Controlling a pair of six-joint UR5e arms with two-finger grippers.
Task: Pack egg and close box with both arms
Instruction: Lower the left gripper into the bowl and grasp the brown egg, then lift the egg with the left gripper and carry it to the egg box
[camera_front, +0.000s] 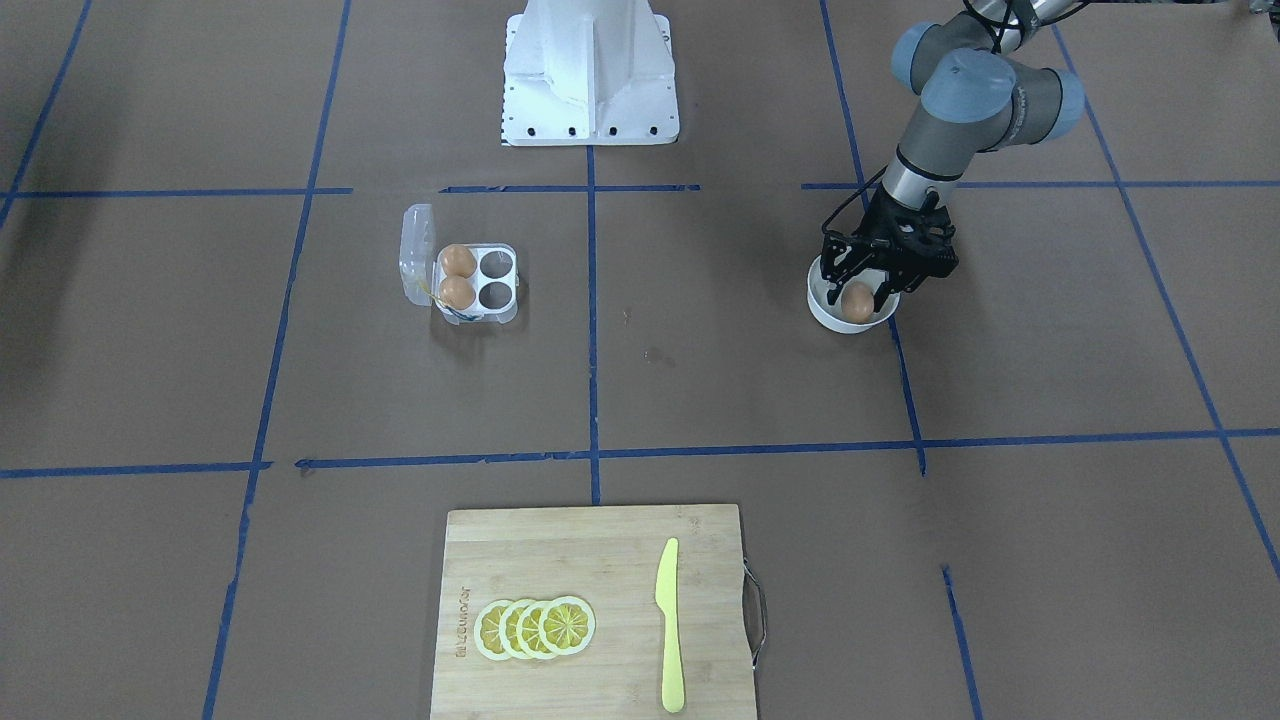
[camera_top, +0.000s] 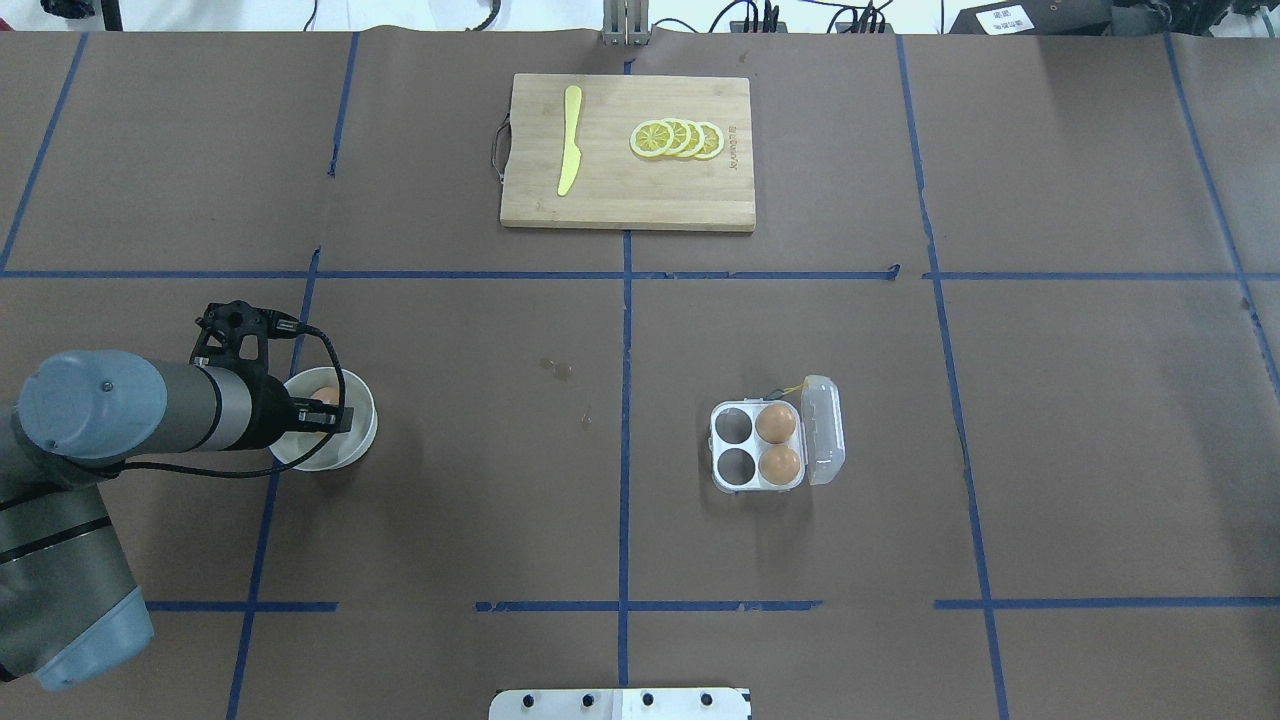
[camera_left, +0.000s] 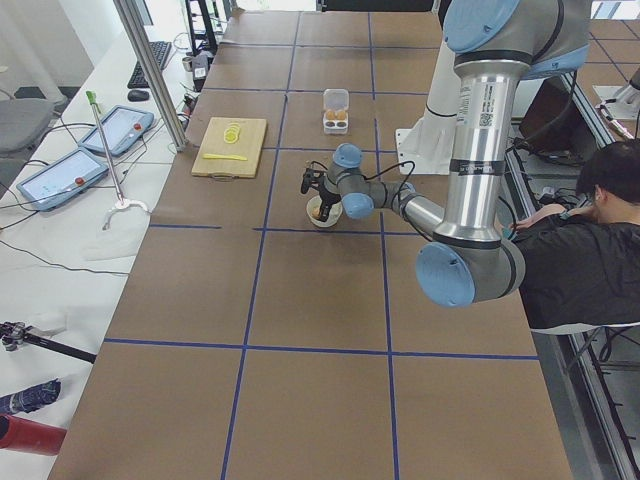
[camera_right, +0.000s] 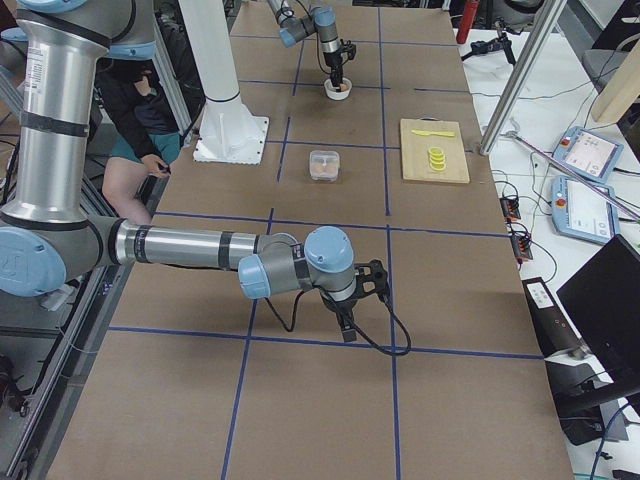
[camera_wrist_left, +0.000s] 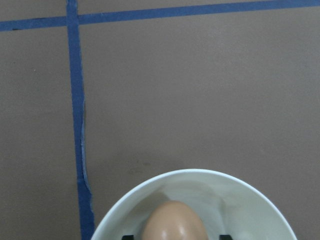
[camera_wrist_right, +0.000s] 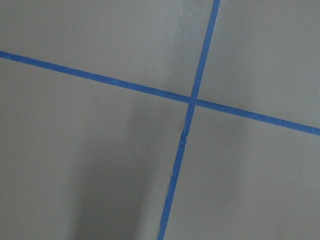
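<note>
The jaws of the left gripper (camera_front: 858, 292) stand apart, one black finger on each side of the small orange-brown egg (camera_wrist_left: 175, 222). A gap shows on both sides in the left wrist view, so nothing is gripped yet. The egg lies in the round white bowl (camera_front: 838, 322) on the left of the table, near the robot. The gripper reaches straight down into the bowl, probably so that the fingers can take the egg across its narrow width.

The right gripper (camera_right: 347, 330) hangs over bare brown paper far to the right. Its jaws are wide open.

The small clear plastic four-cell egg carton (camera_top: 718, 484) sits right of centre with its hinged lid (camera_top: 826, 430) thrown open on its right side. Two matching eggs (camera_top: 776, 423) fill the cells beside the lid. The two empty cells (camera_top: 733, 426) face the bowl, so the lid should not hinder an approach from the left.

Only taped paper lies between bowl and carton. The bamboo cutting board (camera_top: 627, 200), with its yellow plastic knife (camera_top: 570, 140) and lemon slices (camera_top: 678, 139), lies at the far edge, well clear.
</note>
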